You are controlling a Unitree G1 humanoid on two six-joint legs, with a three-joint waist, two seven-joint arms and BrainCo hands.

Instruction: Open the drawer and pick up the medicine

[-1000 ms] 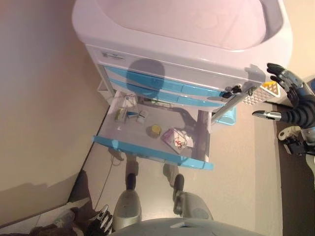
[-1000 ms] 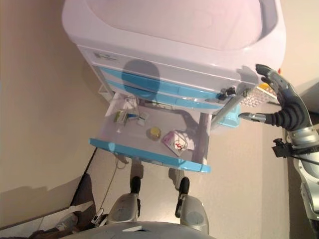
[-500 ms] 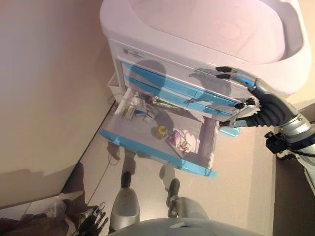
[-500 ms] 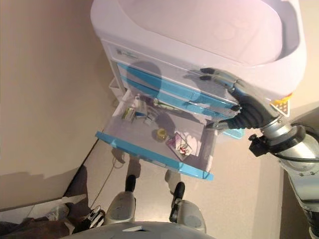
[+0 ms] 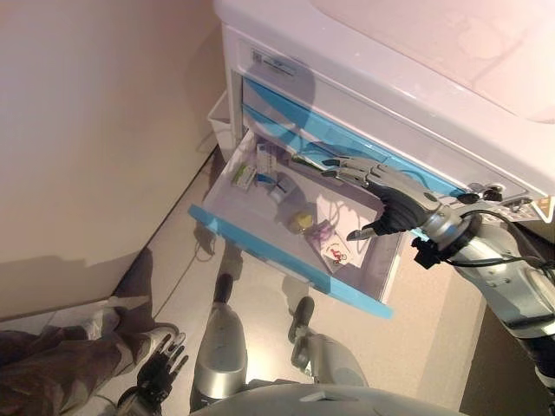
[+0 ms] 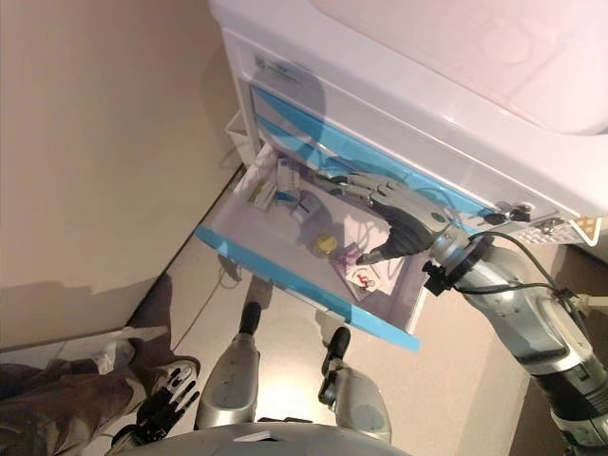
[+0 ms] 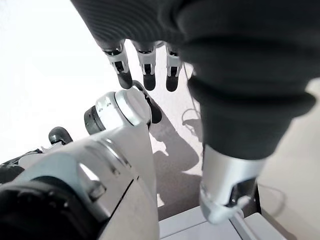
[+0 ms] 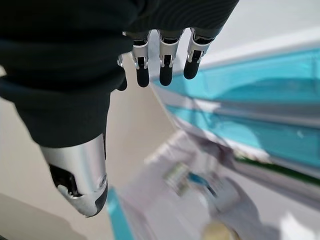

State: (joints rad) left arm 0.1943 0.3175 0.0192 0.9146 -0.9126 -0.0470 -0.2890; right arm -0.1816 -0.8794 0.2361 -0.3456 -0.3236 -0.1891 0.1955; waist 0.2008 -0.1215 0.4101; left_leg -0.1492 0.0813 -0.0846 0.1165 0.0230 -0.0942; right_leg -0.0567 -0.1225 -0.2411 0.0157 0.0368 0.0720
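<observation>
A white cart (image 5: 390,78) has its bottom drawer (image 5: 277,260) pulled out, with a blue front. Inside lie small medicine boxes (image 5: 245,176) at the far end, a small white container (image 5: 279,186), a yellow round item (image 5: 301,221) and a pink-and-white packet (image 5: 334,251). My right hand (image 5: 381,195) hovers open above the drawer's inner right part, fingers straight, holding nothing. In the right wrist view the boxes (image 8: 182,175) show past the fingertips (image 8: 162,75). My left hand (image 5: 160,377) hangs low at the lower left, fingers relaxed and empty.
Two closed blue drawers (image 5: 295,117) sit above the open one. A small white side basket (image 5: 221,113) hangs on the cart's left. A beige wall (image 5: 87,130) runs along the left. A person's legs in dark trousers (image 5: 52,381) are on the floor at lower left.
The camera has shifted, so the cart sits further right. My right hand has moved from beside the cart's right side, across the front, to above the open drawer.
</observation>
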